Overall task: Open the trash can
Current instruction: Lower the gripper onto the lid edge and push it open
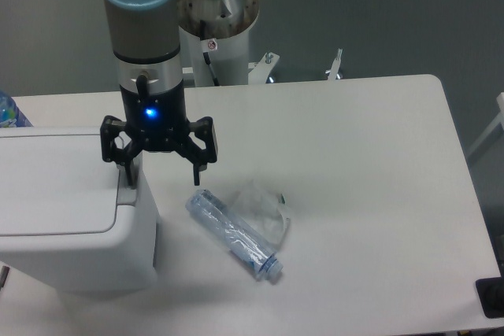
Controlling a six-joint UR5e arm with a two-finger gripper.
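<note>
White table [370,155] with rounded corners stands on a dark grey floor [378,13]. On its near left side sits the trash can [71,218], lid closed. The gripper [161,172] hangs at the can's right edge, fingers spread open, left finger over the grey tab [127,192]. A crushed clear bottle [240,230] lies right of the can. The arm's white base [220,37] is at the far side.
</note>
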